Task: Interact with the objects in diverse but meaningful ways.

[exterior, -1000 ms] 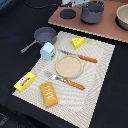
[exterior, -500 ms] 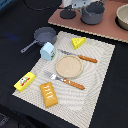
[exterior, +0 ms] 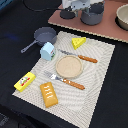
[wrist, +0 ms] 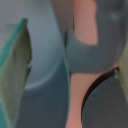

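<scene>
Saucepan point(exterior: 44, 35), grey with its long handle, sits at the placemat's point(exterior: 100, 80) edge on the exterior view's left, with the yellow red-labelled box point(exterior: 24, 81) nearer the camera and the small light blue carton point(exterior: 48, 51) just beside the pan. Further right the bread block point(exterior: 49, 94) lies near the fork point(exterior: 65, 80), the round tan plate point(exterior: 68, 66) sits mid-mat, then the knife point(exterior: 80, 57) and the cheese wedge point(exterior: 78, 42). Up top the gripper point(exterior: 76, 5) is mostly cropped and the wrist view is a blur, so I cannot tell how wide it stands, but it grips nothing

Even, soft overhead light, faint shadows, exterior view slightly blurry, wrist view heavily defocused (shapes only)
</scene>
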